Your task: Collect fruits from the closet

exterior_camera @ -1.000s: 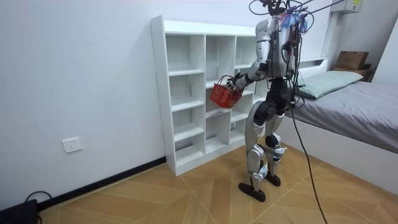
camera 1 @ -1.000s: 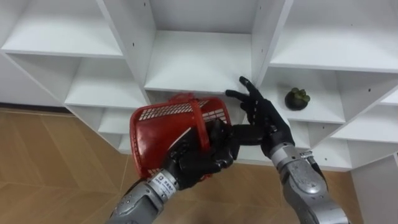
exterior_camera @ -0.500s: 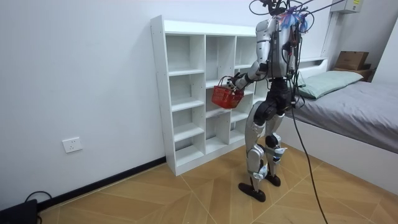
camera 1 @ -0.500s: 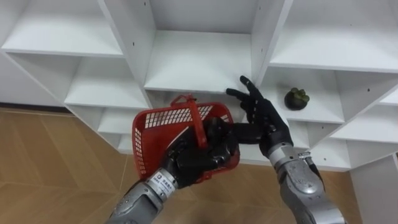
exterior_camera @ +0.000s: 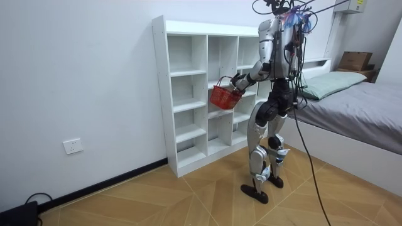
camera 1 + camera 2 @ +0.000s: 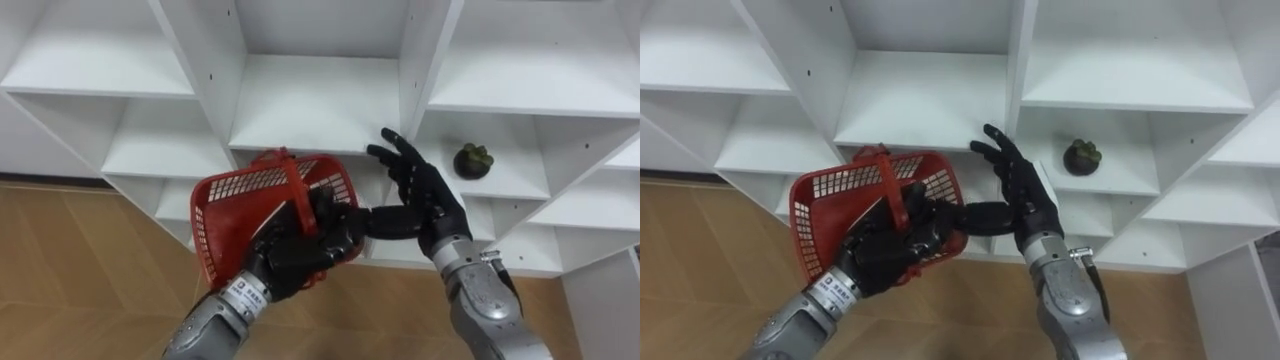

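Note:
A dark mangosteen [image 6: 473, 160] with a green cap sits on a shelf in the right column of the white closet [image 6: 310, 100]. My right hand [image 6: 420, 190] is open with straight fingers, held at the shelf's front edge just left of the fruit and apart from it. My left hand [image 6: 300, 245] is shut on the handle and rim of a red mesh basket [image 6: 230, 205], which hangs tilted in front of the middle column. What lies inside the basket is hidden. In the room view I stand upright facing the closet [image 5: 188, 94], with the basket [image 5: 223, 96] at waist height.
The closet's other shelves in view are bare. Wooden floor [image 6: 70, 270] lies below and to the left. In the room view a bed [image 5: 358, 107] stands close behind me on that view's right, with a cardboard box [image 5: 355, 60] at its head.
The basket has swung a little to the left and turned in my left hand. My right hand has stayed almost where it was.

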Motion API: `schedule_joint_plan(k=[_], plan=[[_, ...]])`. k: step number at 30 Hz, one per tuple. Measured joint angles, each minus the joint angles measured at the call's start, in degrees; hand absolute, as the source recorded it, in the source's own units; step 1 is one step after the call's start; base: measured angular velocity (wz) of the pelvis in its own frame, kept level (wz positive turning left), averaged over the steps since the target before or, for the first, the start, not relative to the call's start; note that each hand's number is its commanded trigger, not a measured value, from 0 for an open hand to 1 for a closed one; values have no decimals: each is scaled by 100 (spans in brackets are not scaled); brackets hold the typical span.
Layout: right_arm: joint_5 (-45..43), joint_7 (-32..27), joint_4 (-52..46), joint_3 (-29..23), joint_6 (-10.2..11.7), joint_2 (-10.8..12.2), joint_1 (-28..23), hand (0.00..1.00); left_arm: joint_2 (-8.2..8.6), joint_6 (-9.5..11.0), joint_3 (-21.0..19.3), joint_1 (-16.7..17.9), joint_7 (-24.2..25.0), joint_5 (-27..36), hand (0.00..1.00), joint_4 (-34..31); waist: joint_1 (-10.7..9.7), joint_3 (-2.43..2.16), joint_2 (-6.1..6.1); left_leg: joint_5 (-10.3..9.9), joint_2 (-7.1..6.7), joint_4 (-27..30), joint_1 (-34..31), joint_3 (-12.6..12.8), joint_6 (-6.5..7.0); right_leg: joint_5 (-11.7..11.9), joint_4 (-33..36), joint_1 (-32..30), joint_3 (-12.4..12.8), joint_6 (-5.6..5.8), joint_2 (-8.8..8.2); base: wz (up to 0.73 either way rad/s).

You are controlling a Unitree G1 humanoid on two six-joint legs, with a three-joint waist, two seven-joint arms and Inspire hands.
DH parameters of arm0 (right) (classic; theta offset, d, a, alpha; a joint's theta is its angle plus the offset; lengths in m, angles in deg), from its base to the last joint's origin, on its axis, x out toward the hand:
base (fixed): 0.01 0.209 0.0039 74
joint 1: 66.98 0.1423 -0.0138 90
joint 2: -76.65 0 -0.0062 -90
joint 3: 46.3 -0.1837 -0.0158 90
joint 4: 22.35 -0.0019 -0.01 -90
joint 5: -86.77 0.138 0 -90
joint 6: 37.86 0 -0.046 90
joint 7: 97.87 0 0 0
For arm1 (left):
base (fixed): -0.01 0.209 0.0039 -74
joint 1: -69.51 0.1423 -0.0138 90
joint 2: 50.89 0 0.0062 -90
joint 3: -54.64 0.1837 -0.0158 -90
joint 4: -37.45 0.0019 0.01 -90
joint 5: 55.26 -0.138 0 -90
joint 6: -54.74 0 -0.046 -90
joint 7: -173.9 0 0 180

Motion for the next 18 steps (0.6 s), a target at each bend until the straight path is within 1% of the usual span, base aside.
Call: schedule_joint_plan(k=[2, 3, 5, 8, 11, 14, 17, 18], plan=[[-90, -69, -1, 0, 24, -7, -51, 0, -6, 2, -64, 155, -26, -8, 100, 6, -4, 0, -1, 0, -1, -31, 66, 7, -1, 2, -6, 63, 1, 3, 3, 0], [-131, -125, -2, 0, 97, -7, -114, 0, -19, 3, -117, 247, -38, -7, 100, 17, -5, -2, 1, 0, -1, -36, 83, 7, -1, 0, -18, 88, 2, 6, 3, 0], [-200, -244, -9, -1, 216, -10, -195, 0, -128, 24, -164, 369, -115, -5, 100, 28, -11, -2, 0, 0, -4, -40, 85, 8, -1, 0, -15, 85, 0, 6, -1, 0], [-250, -368, -98, -2, 226, -22, -267, 0, -210, 36, -163, 425, -199, -4, 100, 74, -39, -2, 0, 0, -10, -40, 85, 7, -1, -2, -10, 79, -10, 9, -7, 0], [-343, -579, -274, -2, 326, -23, -449, 0, -228, 37, -176, 521, -318, -7, 100, 85, -167, -3, -2, 0, -20, -30, 85, 7, 1, -6, 2, 86, -37, 16, -23, 1], [-346, -738, -367, -7, 403, -48, -531, 0, -226, 37, -172, 562, -395, -8, 100, 85, -228, -5, -6, 0, -20, -24, 98, 13, 1, -6, -1, 90, -33, 16, -21, 0], [-354, -881, -375, -98, 409, -63, -576, 0, -216, 37, -209, 575, -480, -63, 100, 95, -266, -7, -6, -2, -16, -30, 169, 86, -1, -7, -16, 126, 0, 16, -3, -9], [-355, -931, -399, -189, 409, -64, -607, 0, -202, 37, -274, 576, -501, -69, 100, 96, -273, -7, -5, -5, -12, -31, 178, 145, -5, 1, -18, 121, 33, 8, 12, -17]])
